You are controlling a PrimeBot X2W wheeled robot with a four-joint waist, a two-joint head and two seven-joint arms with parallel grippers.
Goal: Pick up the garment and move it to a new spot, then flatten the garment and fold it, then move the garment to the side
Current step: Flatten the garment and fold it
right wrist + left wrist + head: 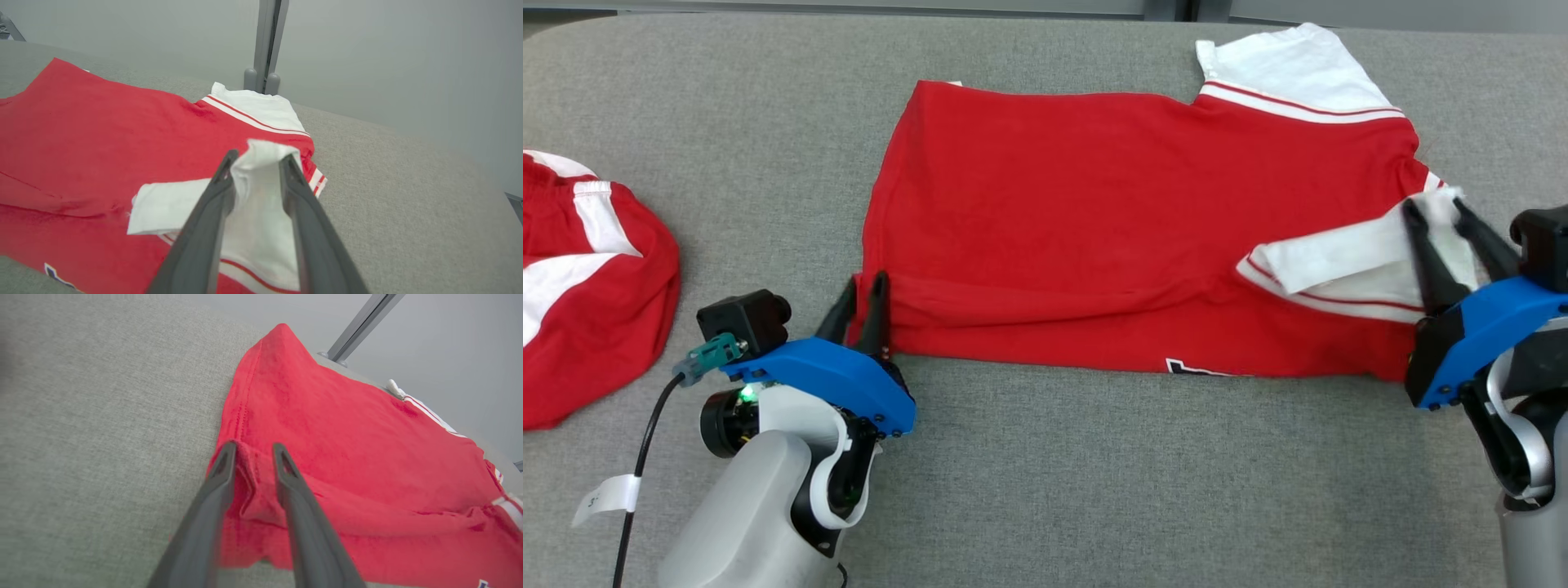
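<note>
Far left: a second red-and-white heap of cloth (580, 269) sits at the edge of the grey padded table (1094, 474), well apart from the work.
Left gripper: the left gripper (254, 448) is at the near left corner of the garment. Its jaws are partly parted and straddle a small ridge of red hem. The cloth lies loose between the fingers, so I judge nothing is pinched.
Garment: the red T-shirt (1094, 220) lies spread across the middle of the table, mostly flat, with a soft crease along the near edge.
Sleeves: the far white sleeve (1290, 73) juts out at the back right. The near white sleeve (1339, 261) is turned in over the red body.
Right gripper: the right gripper (260, 156) is over the near sleeve, jaws partly parted. A peak of white cloth stands between them, and I judge it is not clamped.
Handling: light, limp knit that sags and wrinkles when lifted. It is not fragile, but it is likely to drag on the fabric tabletop.
Where to hold: corners and hems, taken in matched pairs. Doubled seams should give the surest pinch.
</note>
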